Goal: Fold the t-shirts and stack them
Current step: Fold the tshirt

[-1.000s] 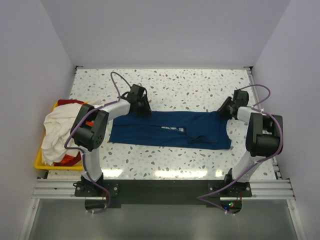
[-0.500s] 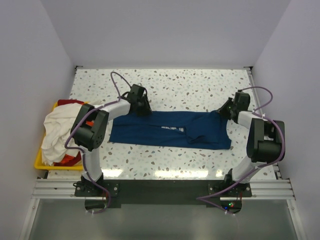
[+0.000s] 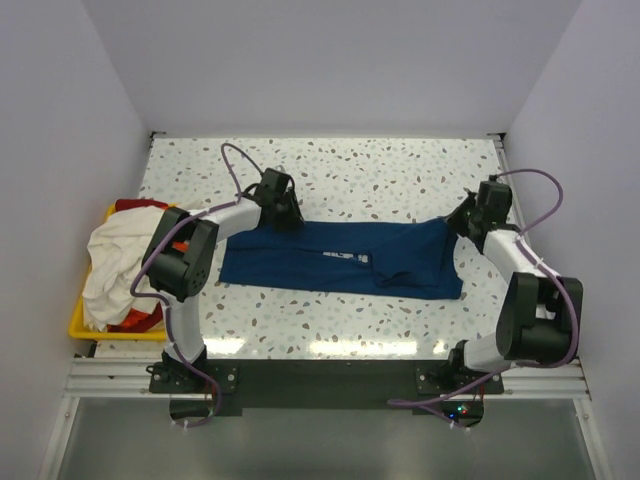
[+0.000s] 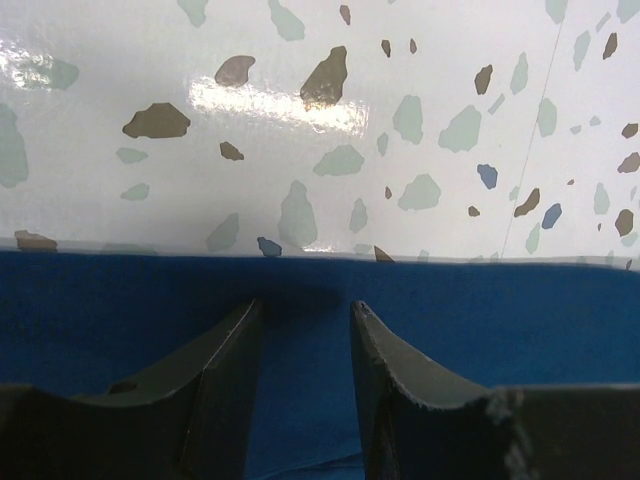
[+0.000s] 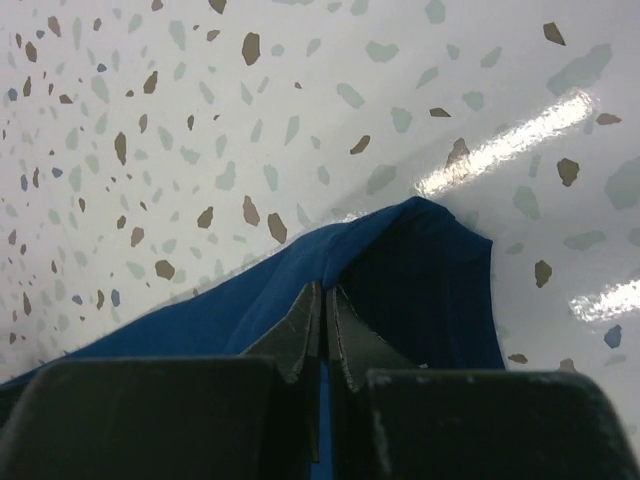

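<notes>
**Terrazzo table [image 3: 350,165], navy tee [image 3: 340,262] spread across it, one corner pinched**

Biggest thing first. The speckled white table runs out well past both sets of jaws on every side, with shiny glare patches on it.

The navy tee lies as a long flat band under the two sets of jaws. It reaches from well left of the left ones across to the right ones. There's a small white print [image 3: 345,257] around the middle of it, and a few wrinkles on the half nearer the right jaws.

Way off to the left of the left jaws, at the table's edge, sits a yellow bin [image 3: 85,325]. A cream-white tee [image 3: 110,265] is heaped over it, and a red tee [image 3: 135,206] peeks out from under that.

The left gripper [image 4: 305,310] is down over the far edge of the navy tee with its jaws spread, a clear gap between the two dark fingers [image 4: 225,385]. Blue cloth shows under them and in the gap. The tee's straight edge ends just past the tips, and beyond that it's bare table. I can't tell if the tips actually press into the cloth.

The right gripper [image 5: 325,295] has its jaws pressed together, pinching the far right corner of the navy tee. The cloth comes to a little peak right past the tips and falls away on both sides of them.
</notes>
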